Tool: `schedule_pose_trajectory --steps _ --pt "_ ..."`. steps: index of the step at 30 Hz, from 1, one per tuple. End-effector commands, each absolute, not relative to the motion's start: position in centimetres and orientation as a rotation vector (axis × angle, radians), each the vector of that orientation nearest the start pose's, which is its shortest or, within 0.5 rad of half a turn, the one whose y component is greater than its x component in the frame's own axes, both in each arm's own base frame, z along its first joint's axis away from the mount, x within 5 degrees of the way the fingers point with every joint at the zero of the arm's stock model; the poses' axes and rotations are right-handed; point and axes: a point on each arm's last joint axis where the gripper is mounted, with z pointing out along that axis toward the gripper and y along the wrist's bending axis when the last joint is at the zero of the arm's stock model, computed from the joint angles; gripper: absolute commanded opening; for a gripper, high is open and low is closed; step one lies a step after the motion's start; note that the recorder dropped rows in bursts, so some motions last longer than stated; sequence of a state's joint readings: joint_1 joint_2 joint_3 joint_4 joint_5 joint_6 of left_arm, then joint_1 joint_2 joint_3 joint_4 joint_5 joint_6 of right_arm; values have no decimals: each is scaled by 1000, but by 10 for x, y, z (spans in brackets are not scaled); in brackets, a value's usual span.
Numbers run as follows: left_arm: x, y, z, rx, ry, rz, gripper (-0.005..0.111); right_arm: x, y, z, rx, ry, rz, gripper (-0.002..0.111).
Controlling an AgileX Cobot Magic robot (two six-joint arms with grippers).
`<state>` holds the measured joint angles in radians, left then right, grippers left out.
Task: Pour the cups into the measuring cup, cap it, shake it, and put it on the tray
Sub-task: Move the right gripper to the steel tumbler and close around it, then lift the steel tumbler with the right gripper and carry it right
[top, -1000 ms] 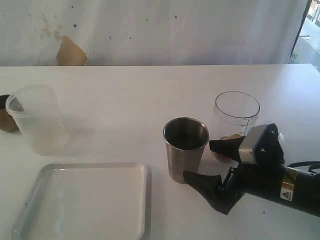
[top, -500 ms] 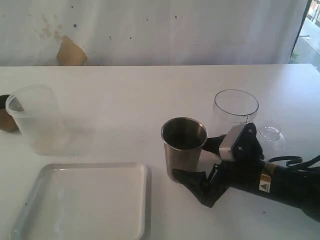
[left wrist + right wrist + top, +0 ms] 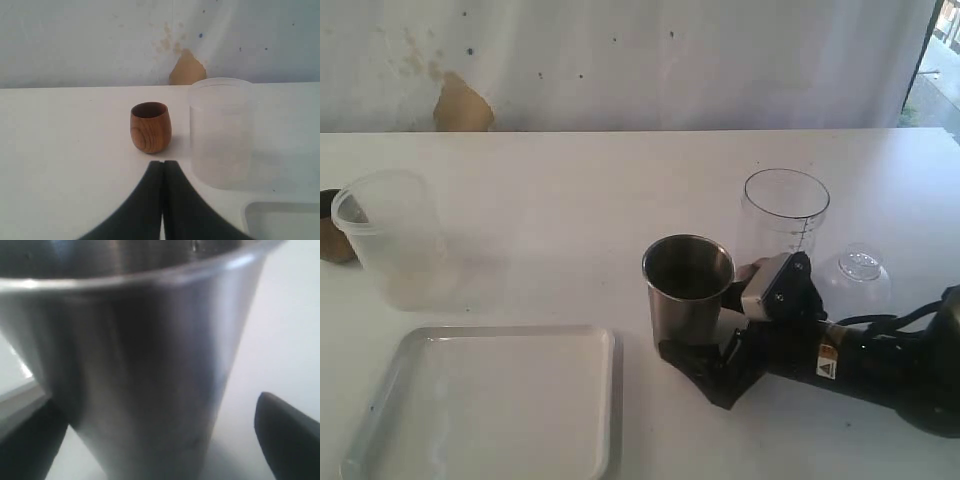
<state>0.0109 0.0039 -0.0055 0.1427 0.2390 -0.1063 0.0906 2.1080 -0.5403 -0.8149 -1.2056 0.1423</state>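
The right hand [image 3: 700, 322] stands spread around the steel tumbler [image 3: 688, 295] (left hand [image 3: 163, 165] pressed together).

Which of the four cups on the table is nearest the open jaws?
The brushed-steel tumbler: it stands between the open jaws. The measuring cup sits just behind; the frosted cup and wooden cup are far off.

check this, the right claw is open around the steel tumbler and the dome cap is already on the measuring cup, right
Not quite. The dome cap is off the measuring cup: it lies on the table beside it, and the cup's mouth is open, as the exterior view shows. The right claw is indeed open around the steel tumbler.
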Motion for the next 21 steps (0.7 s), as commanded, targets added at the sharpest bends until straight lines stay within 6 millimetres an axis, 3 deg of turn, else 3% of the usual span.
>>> schedule_pose_trajectory --steps 1,21 --pt "55 4 192 -7 1719 68 0 282 99 70 -818 1715 653 92" --pt "55 4 192 -7 1719 68 0 291 115 65 -889 1658 639 92"
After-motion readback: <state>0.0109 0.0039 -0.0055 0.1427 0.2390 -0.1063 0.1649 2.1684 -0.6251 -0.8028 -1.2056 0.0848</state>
